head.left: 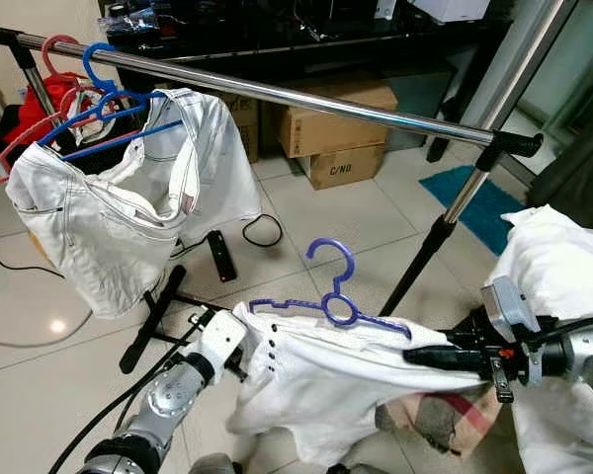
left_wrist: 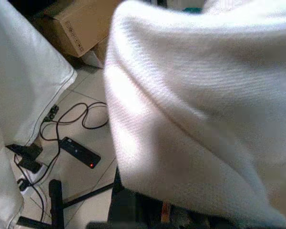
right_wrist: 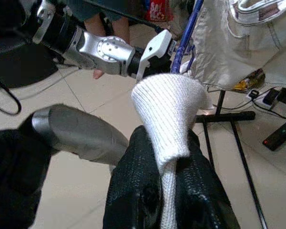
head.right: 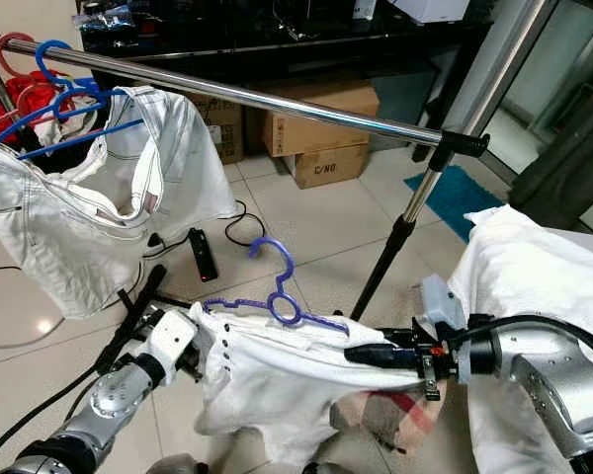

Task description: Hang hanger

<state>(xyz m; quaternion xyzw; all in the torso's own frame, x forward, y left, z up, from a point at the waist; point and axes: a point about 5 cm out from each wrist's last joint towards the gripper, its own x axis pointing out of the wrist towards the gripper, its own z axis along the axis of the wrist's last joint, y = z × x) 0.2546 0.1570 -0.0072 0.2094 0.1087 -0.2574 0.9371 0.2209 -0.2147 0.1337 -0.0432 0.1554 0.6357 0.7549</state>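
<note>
Hanger (head.left: 334, 294), purple plastic, sits below the chrome clothes rail (head.left: 277, 94) with its hook free in the air, and its shoulders show bare above a white garment's edge, with most of its bar in view. Below the rail's right end, the right end effector (head.left: 420, 357) has its black fingers (right_wrist: 133, 191) pinched narrow on a fold of the garment's white knit. Below the rail's middle, the left end effector (head.left: 239, 348) meets the garment's other edge, where cloth covers its fingers, so I cannot tell whether they are wide or closed. White jeans (head.left: 119, 212) hang from a blue hanger (head.left: 109, 109) at the rail's left end, with a red hanger (head.left: 54, 54) just beyond. Behind the rail stands a cardboard box (head.left: 341, 163) printed "C/NO". A power strip (head.left: 220, 255) lies on the tiled floor (head.left: 316, 212) under the rail.
</note>
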